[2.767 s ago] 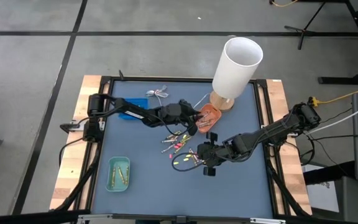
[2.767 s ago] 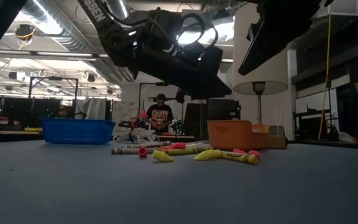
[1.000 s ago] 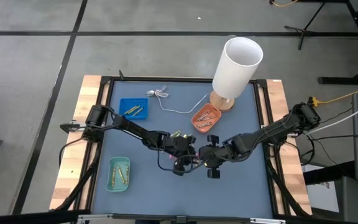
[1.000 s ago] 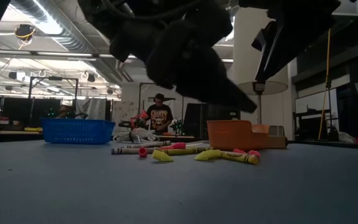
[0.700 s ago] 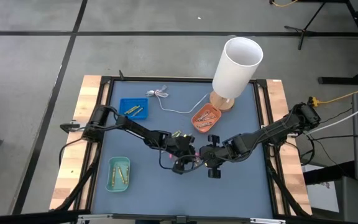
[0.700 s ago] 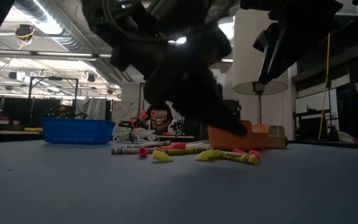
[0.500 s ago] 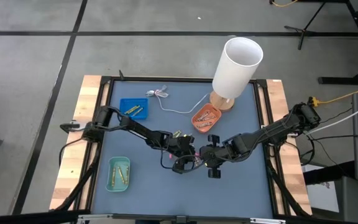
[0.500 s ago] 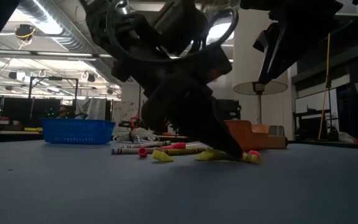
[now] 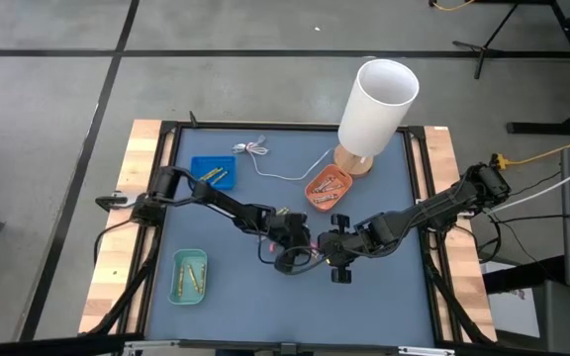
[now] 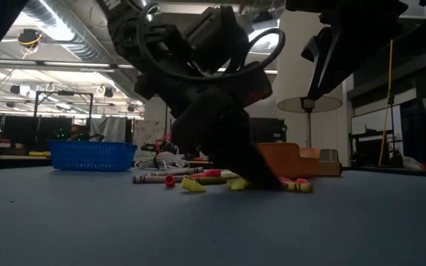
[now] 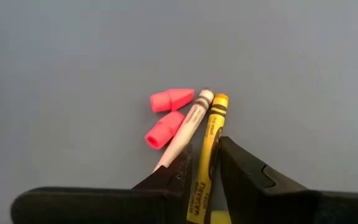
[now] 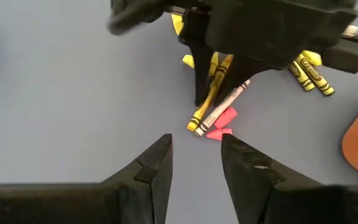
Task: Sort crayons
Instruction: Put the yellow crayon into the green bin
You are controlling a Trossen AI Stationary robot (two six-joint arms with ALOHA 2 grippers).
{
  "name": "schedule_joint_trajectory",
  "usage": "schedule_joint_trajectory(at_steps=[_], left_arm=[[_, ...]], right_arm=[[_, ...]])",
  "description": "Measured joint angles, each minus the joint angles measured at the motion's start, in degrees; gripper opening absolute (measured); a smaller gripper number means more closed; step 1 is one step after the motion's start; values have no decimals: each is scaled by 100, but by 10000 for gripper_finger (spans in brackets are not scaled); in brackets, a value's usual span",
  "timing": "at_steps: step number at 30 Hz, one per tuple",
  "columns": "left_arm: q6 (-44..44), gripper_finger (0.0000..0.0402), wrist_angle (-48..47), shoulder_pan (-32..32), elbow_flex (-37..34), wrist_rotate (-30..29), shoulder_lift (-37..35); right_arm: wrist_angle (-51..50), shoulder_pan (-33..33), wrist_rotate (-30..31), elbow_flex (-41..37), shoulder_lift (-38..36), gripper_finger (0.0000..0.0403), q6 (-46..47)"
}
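Observation:
Loose crayons lie on the blue-grey mat at mid-table: a yellow crayon beside a white one, two pink caps, and more yellow ones. My left gripper is down at the mat, open. Its fingers stand on either side of the yellow crayon, and the white one lies just outside one finger. My right gripper hangs open above the mat, close by toward the right, with nothing between its fingers. My left gripper straddles the yellow crayon at about its mid-length, slanting down from the table's left, one finger on each long side. The crayon lies flat on the mat. Whether the fingers touch it, I cannot tell.
A blue tray with crayons stands at the far left and a green tray with yellow crayons at the near left. An orange tray, a white lamp and a thin white cable are at the back.
My left gripper has come down to the mat, tipping steeper, and its fingertips now stand at the yellow crayon. My right arm has kept still.

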Motion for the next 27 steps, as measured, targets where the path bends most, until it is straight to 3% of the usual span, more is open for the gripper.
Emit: schedule_joint_trajectory(at_steps=[5, 12, 20, 27], left_arm=[[5, 52, -62, 30, 0, -2, -6], [7, 7, -64, 30, -7, -41, -6], [9, 13, 63, 32, -24, -83, -47], [8, 13, -417, 60, -42, -250, -492]], right_arm=[[0, 0, 0, 0, 0, 136, 1], [4, 0, 2, 0, 0, 136, 1], [3, 0, 2, 0, 0, 136, 3], [3, 0, 36, 2, 0, 136, 1]])
